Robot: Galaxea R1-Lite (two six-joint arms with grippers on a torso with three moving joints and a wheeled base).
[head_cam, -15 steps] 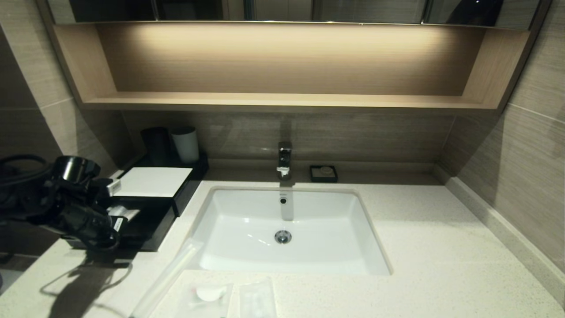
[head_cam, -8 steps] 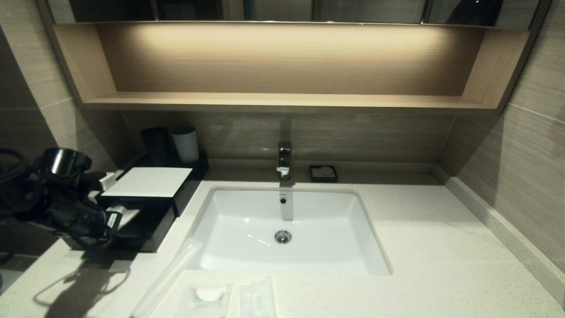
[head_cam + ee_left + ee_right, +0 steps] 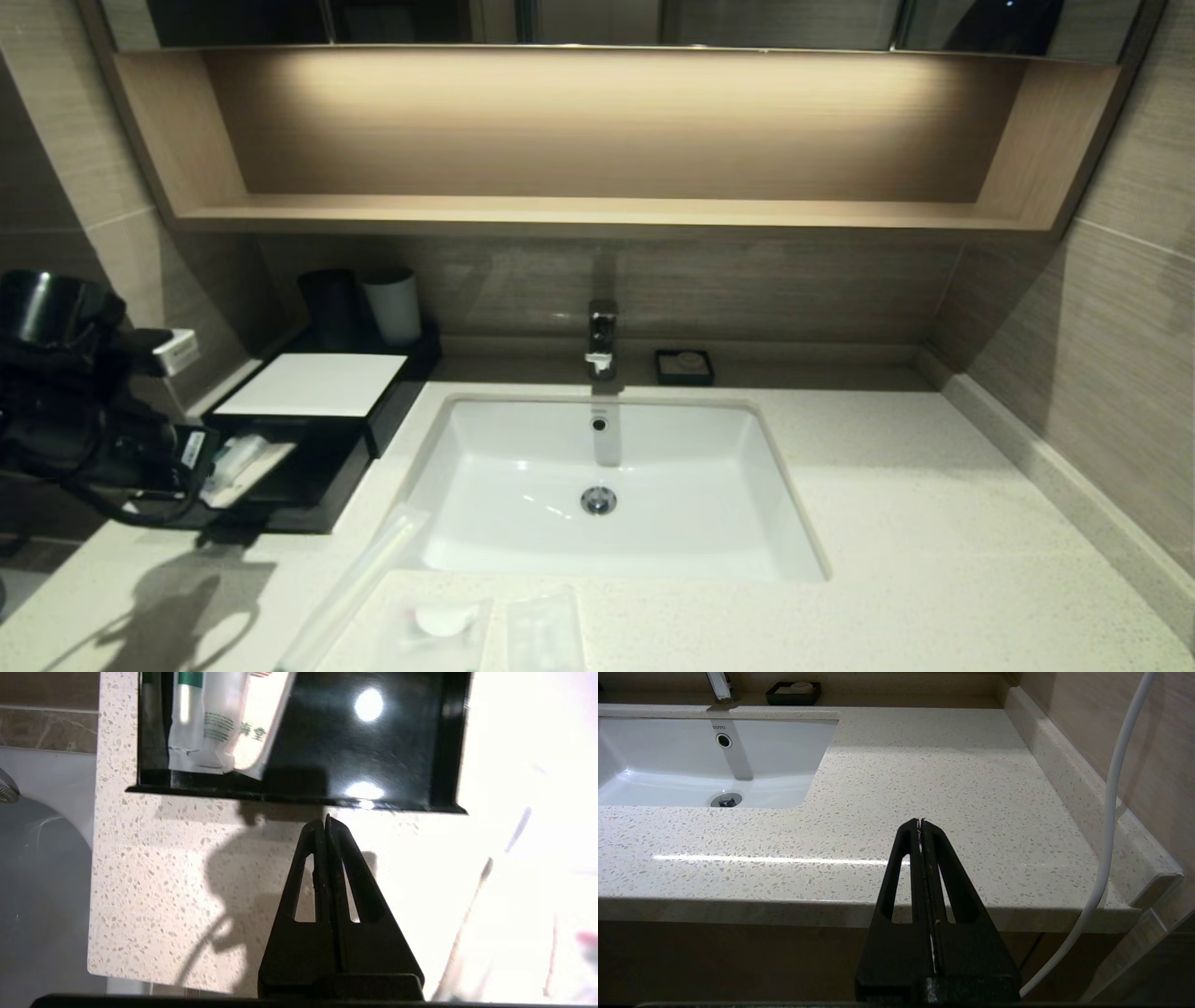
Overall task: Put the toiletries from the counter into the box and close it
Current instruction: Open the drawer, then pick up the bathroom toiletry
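Left wrist view: left claw [image 3: 325, 820] fully closed, holds nothing, just outside box [image 3: 448, 742] drawer.

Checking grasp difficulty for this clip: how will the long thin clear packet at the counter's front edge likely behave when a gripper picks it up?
The long thin packet looks like clear film, so probably light and slippery. Being narrow, it may sag if pinched at one end. It lies flat on the counter, leaving little edge to catch.

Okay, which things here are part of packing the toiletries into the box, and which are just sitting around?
Part of the job:
- long thin packet
- packet with white disc
- small rectangular packet
- black box, drawer pulled out, packets already inside
- counter
- left gripper, shut, just short of the drawer front

Just lying about:
- two cups
- soap dish
- tap
- sink
- shelf
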